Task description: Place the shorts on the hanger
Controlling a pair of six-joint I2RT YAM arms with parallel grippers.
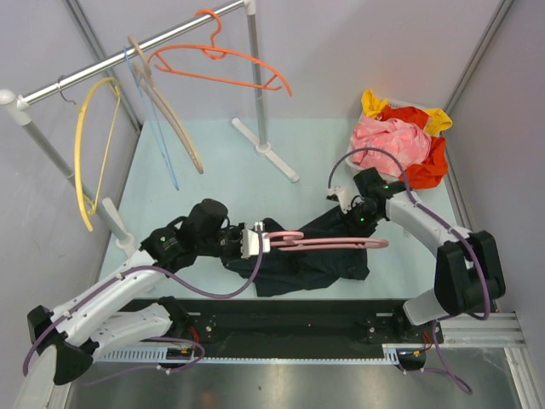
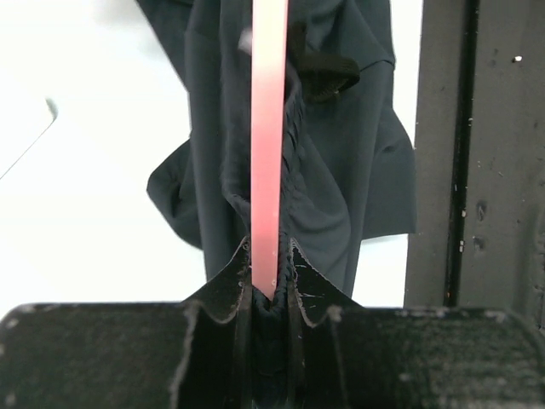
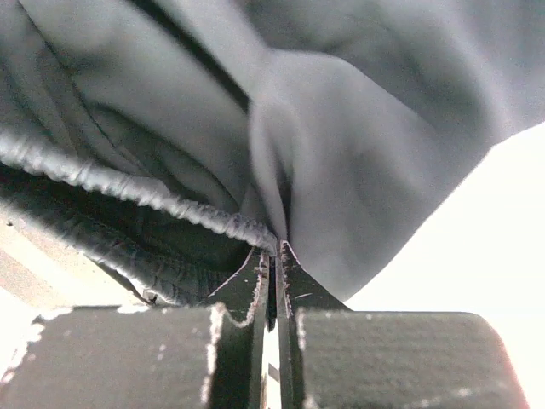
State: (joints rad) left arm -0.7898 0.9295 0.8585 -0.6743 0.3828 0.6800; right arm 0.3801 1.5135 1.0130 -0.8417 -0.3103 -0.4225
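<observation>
My left gripper (image 2: pixel 270 256) was clamped on the hanger (image 1: pixel 336 244), right gripper (image 3: pixel 274 250) pinched the shorts (image 1: pixel 311 262) lying under it between the arms; light, floppy fabric, so I figured the waistband (image 3: pixel 128 183) gripped best

The left gripper (image 1: pixel 255 243) clamps one end of the thin pale-pink plastic hanger (image 1: pixel 341 244), which lies across the crumpled dark navy fabric shorts (image 1: pixel 315 268) on the pale green table (image 1: pixel 213 170). The right gripper (image 1: pixel 345 204) sits at the shorts' far right edge, its fingers pinching the fabric. Behind lies a heap of pink, red-orange and yellow garments (image 1: pixel 400 141). A metal rail (image 1: pixel 111 60) carries four more: an orange hanger (image 1: pixel 215 53), a beige hanger (image 1: pixel 175 123), a light blue hanger and a yellow hanger (image 1: pixel 77 153).
</observation>
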